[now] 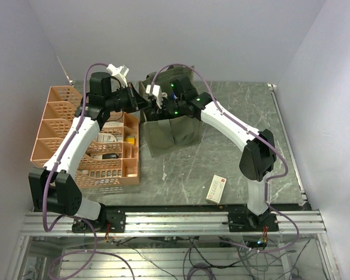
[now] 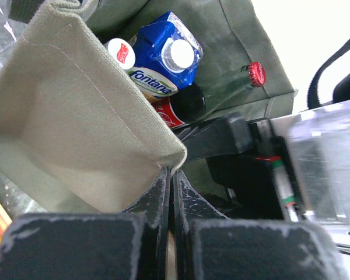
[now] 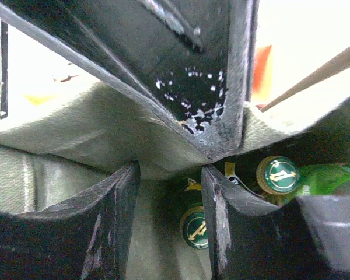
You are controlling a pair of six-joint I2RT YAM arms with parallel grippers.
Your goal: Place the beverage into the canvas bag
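Left end effector (image 2: 171, 176) clamps canvas bag (image 2: 76, 116) rim — right end effector (image 3: 170, 175) spread apart over bottles (image 3: 278, 174).

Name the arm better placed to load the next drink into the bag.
Right, probably: the right pincer hangs open and empty over the canvas bag, while the left pincer is shut on its rim, holding the mouth open.
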